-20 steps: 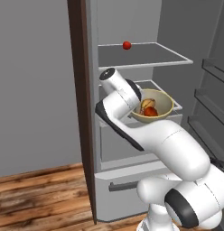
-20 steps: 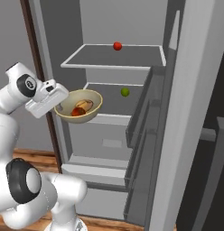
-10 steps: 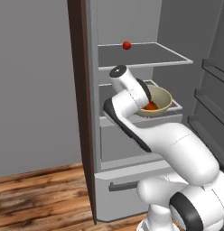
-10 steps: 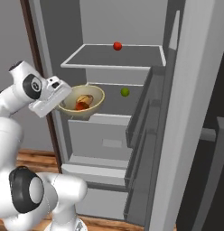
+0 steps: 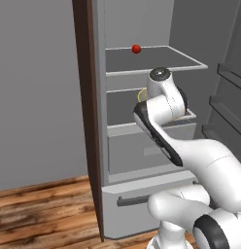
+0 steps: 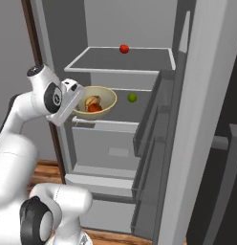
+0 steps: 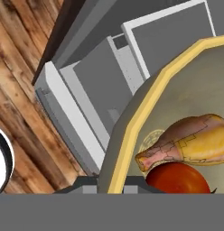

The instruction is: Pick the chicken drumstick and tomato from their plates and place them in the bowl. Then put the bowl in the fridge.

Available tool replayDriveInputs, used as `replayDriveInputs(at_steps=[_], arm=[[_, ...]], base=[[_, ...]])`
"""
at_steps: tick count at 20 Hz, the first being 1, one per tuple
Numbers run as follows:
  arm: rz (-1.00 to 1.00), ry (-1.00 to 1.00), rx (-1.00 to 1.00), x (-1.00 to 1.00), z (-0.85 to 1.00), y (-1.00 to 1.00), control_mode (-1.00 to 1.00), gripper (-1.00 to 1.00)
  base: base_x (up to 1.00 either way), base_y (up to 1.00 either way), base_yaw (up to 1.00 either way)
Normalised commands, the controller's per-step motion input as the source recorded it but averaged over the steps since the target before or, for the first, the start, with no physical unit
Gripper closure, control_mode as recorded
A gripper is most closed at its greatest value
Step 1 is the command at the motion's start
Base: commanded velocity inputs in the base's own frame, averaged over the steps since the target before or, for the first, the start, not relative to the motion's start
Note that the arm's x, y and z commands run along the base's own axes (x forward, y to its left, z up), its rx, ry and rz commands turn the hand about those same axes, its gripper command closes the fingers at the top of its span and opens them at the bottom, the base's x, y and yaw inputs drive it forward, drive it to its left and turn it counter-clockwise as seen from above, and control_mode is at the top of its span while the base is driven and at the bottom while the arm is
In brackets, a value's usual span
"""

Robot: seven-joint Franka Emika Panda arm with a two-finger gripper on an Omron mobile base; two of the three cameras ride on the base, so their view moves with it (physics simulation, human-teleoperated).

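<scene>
My gripper (image 6: 78, 98) is shut on the near rim of the tan bowl (image 6: 102, 97) and holds it inside the open grey fridge (image 6: 118, 139), just over the middle shelf. The chicken drumstick (image 6: 93, 100) and the red tomato (image 6: 95, 108) lie together in the bowl. In the hand view the bowl's yellow rim (image 7: 145, 113) runs up from between my fingertips (image 7: 132, 184), with the drumstick (image 7: 190, 144) above the tomato (image 7: 177, 178). From the left base view my hand hides the bowl (image 5: 141, 95) except for a sliver of rim. The plates are out of view.
A plain red ball (image 6: 124, 48) sits on the fridge's top shelf (image 6: 115, 64), and a small green ball (image 6: 132, 97) lies on the middle shelf right of the bowl. Drawers with bar handles (image 5: 134, 199) lie below. The open door (image 6: 197, 143) stands at the right, a dark brown panel (image 5: 86, 121) at the left.
My arm has reached forward and carried the bowl from in front of the fridge into it, over the middle shelf. The grip on the rim has not changed.
</scene>
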Motion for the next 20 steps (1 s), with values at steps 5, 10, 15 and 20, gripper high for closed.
replayDriveInputs(at_steps=[5, 10, 15, 20], arm=[[0.2, 0.07, 0.0, 0.01, 0.08, -0.36, -1.0, 1.0], [0.14, 0.0, -0.05, 0.06, 0.01, -0.27, -1.0, 1.0], [0.33, 0.0, -0.13, 0.19, -0.07, -0.18, -1.0, 1.0], [0.5, 0.01, -0.2, 0.18, -0.31, -0.07, -1.0, 1.0]], base=[[0.0, 0.0, 0.0], [0.0, 0.0, 0.0], [0.0, 0.0, 0.0], [0.0, 0.0, 0.0]])
